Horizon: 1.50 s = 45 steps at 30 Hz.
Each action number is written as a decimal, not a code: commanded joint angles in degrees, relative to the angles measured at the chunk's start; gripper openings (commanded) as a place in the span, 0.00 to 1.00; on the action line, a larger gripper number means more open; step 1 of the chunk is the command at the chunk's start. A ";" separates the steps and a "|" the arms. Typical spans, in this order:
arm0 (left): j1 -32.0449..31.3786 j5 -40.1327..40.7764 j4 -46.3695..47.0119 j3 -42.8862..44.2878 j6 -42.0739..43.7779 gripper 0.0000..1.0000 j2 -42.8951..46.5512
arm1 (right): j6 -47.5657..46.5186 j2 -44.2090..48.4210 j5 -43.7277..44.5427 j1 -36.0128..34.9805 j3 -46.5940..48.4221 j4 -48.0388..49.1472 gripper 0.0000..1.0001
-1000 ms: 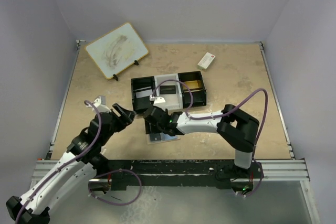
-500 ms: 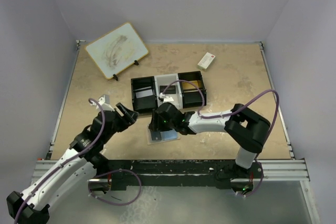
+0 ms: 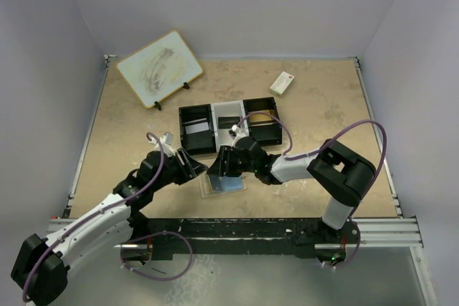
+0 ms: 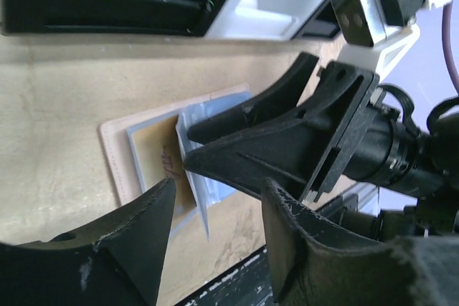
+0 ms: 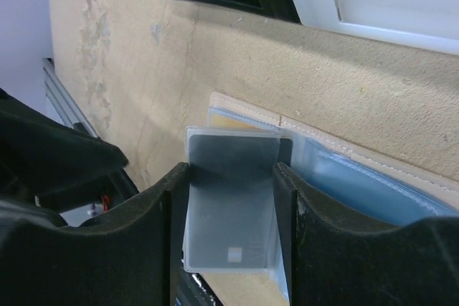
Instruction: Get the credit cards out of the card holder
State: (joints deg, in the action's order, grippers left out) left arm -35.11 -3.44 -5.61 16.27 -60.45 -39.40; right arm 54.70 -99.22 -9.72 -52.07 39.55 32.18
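Small tan leather-look bifold card holder [image 3: 222, 184], pale blue inside, lies open flat on the table, just in front of the black-and-white 3-compartment tray [image 3: 214, 132]. Your R gripper [image 5: 229, 170] is clamped across the long edges of a grey translucent card [image 5: 231, 206], prob. to slide it out. L gripper [image 4: 215, 191] has jaws apart w/ nothing in them, low over the holder, likely to pin it. A yellow card [image 4: 154, 159] sits in a sleeve. Tray holds flat items, can't ID.

Nothing can be read; the white box [image 3: 282, 82] at the upper right of the top view bears a red mark, too small to read; the grey card [image 5: 231, 206] shows only a pale square.
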 commanded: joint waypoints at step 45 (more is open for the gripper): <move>-14.50 2.86 25.38 3.02 1.79 0.33 -24.39 | -1.74 10.88 4.86 2.54 -0.33 -12.95 0.74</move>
State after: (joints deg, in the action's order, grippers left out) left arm -49.28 0.21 14.35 15.57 -60.31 -62.78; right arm 55.29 -93.56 -10.04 -50.02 37.23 27.59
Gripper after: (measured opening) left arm 0.321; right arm 0.687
